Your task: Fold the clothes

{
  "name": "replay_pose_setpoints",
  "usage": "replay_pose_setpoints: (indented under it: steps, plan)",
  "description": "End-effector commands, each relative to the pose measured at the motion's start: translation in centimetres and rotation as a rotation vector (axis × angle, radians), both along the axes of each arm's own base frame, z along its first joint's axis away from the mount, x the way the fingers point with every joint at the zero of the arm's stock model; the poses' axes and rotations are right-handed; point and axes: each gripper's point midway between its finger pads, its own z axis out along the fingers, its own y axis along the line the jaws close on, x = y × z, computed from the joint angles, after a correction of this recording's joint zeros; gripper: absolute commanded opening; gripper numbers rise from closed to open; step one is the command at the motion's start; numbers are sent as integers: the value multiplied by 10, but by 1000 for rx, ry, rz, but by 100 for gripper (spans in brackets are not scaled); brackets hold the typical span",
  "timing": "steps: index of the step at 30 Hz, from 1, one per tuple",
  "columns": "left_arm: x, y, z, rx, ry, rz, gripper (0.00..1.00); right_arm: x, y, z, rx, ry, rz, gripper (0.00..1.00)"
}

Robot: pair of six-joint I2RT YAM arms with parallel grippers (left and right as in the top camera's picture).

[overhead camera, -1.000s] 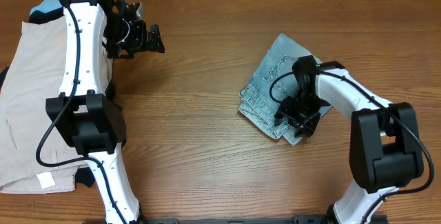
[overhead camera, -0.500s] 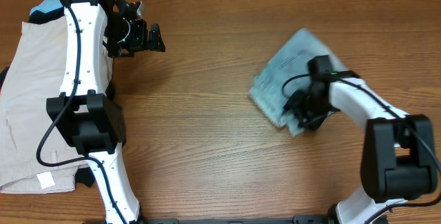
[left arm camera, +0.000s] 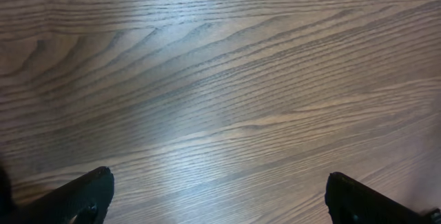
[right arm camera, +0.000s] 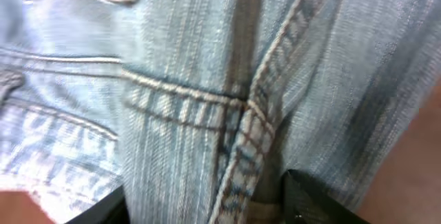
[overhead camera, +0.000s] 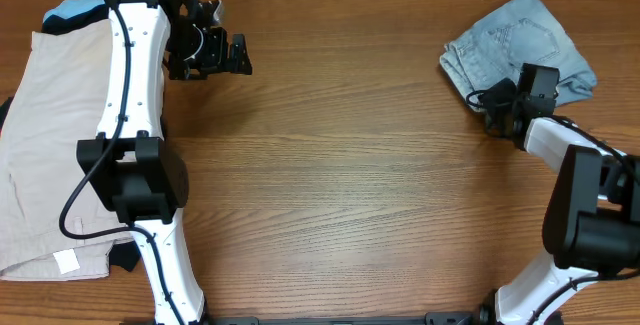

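Blurred denim fills the right wrist view, where the right gripper (right arm camera: 207, 203) is partly open at an edge of the denim shorts (overhead camera: 520, 40), which went from the middle of the table (overhead camera: 350, 165) to its far right corner, and the left gripper (overhead camera: 243, 55) stands wide open.

beige shorts (overhead camera: 40, 145) cropped left, denim shorts (right arm camera: 186, 79) blurred

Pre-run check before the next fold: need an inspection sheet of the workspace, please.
Surface: wood table, no marks seen.
Job's things: jean shorts, folded, far right corner.
Clutter: beige shorts at left, black cloth peeking out beside them.
Claws: left claw open over bare wood; right claw partly open at the shorts' near edge.
Cables: black cable along left arm, in a loose loop.
Surroundings: nothing seen.
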Motion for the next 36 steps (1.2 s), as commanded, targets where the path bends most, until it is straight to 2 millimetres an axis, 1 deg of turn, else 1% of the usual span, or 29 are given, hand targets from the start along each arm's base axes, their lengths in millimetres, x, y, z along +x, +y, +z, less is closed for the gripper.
replay_pose_setpoints:
  steps: [1,2,4,5,7,10,12,15,17,19,23,24,25,26,27,28,30,33,36]
  plan:
    - [3,-2,5,3,-12,22,100,18,22,6,34,-83,78,69]
    - [3,-2,5,4,-13,22,100,25,30,13,48,-118,122,72]
    - [4,-2,5,3,-14,22,100,40,51,34,60,-200,281,76]
    - [3,-2,5,3,-14,22,100,48,63,50,72,-243,374,79]
    - [3,-2,5,3,-14,22,100,53,70,65,86,-258,432,80]
    - [3,-2,5,3,-13,22,100,55,69,85,93,-238,462,82]
    - [3,-2,5,3,-13,22,100,53,66,99,88,-208,471,84]
    - [3,-2,5,4,-14,21,100,46,63,120,62,-163,506,88]
    - [3,-2,5,3,-14,21,100,39,58,126,53,-114,488,93]
    - [4,-2,5,4,-15,20,100,30,47,124,33,-39,440,93]
    - [3,-2,5,4,-14,20,100,9,6,104,-17,116,211,93]
    - [3,-2,5,4,-14,20,100,6,-1,99,-32,133,177,93]
    - [4,-2,5,4,-15,20,100,4,-7,97,-43,140,146,91]
    - [4,-2,5,4,-15,20,100,3,-14,93,-54,144,119,85]
    - [4,-2,5,4,-15,20,100,3,-17,89,-63,145,110,78]
    - [4,-2,5,4,-15,20,100,3,-22,84,-75,146,97,75]
    - [4,-3,5,4,-15,19,100,5,-27,69,-78,160,86,71]
    - [3,-5,5,3,-14,14,100,7,-31,46,-69,191,81,70]
    - [4,-8,5,4,-18,7,100,9,-35,29,-62,210,74,70]
